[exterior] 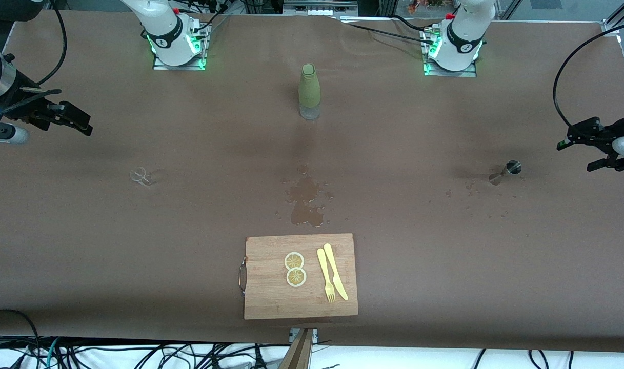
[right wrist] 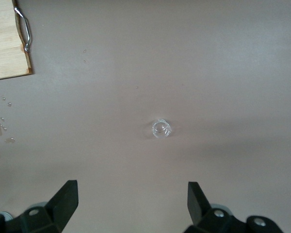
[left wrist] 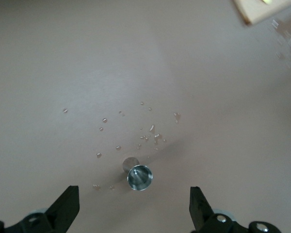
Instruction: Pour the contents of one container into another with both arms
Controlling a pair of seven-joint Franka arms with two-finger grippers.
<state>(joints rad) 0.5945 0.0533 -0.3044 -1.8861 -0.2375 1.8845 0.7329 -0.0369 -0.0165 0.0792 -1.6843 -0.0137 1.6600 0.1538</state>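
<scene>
So nearest the front camera a rectangular bamboo cutting board with a metal handle (exterior: pixel 300 277) is lying at the table's edge, carrying two round lemon slices (exterior: pixel 295 269) and a pale yellow plastic fork (exterior: pixel 325 275) and knife (exterior: pixel 336 271) side by side. Just past the board a puddle of spilled liquid (exterior: pixel 305 197) is sitting on the brown table covering (exterior: pixel 188 246).

Farther back, the left gripper (exterior: pixel 589 146) is hanging in the air at its end of the table with its fingers (left wrist: pixel 68 206) spread wide, pinching nothing. A small silver metal jigger (exterior: pixel 505 170) is standing upright on the table just beside it toward the middle, and in the left wrist view it's showing between the fingertips with droplets (left wrist: pixel 145 138) scattered around it.

The right gripper (exterior: pixel 68 119) is hovering over its own end, fingers (right wrist: pixel 65 201) spread apart and empty too. A small clear glass cup (exterior: pixel 141 176) is sitting on the table near it, closer to the camera and toward the centre.

Farthest back, a tall olive-green bottle with a clear base (exterior: pixel 309 91) is standing upright between the two arm bases, well apart from both grippers.
</scene>
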